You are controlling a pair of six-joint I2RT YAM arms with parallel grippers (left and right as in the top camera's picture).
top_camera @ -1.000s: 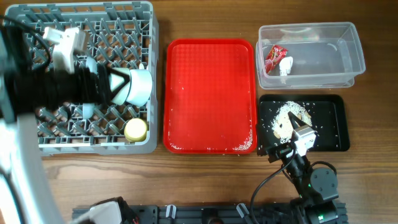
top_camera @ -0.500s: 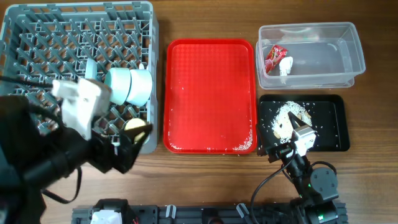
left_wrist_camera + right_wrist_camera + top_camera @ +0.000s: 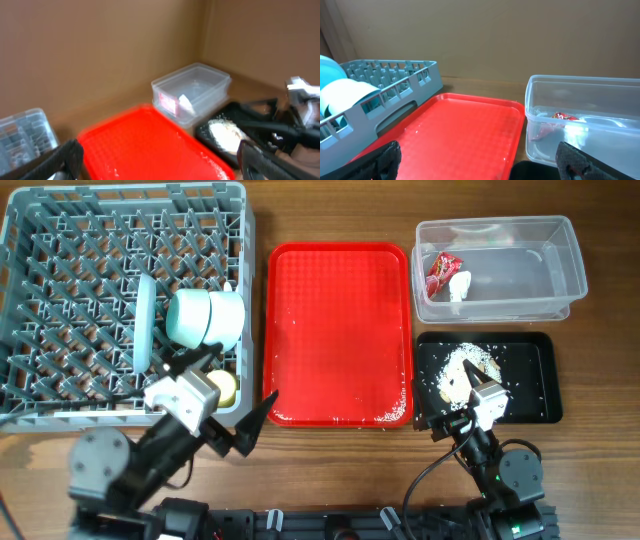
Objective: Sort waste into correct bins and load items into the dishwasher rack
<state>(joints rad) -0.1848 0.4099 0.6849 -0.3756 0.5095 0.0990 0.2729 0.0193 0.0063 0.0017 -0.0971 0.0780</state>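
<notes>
Wooden table. Grey rack at left edge holds plate, bowls, yellow cup. Red tray mid-table. Clear tub at far right corner holds red wrapper, white scrap; crumbs in black tray. Left gripper, right gripper both spread, empty, near front edge.

Table: brown wood, grain running lengthwise, matte.
Wall: plain brown, flat, close behind the table.
Corner: two brown panels meeting.
Light: soft, even.
</notes>
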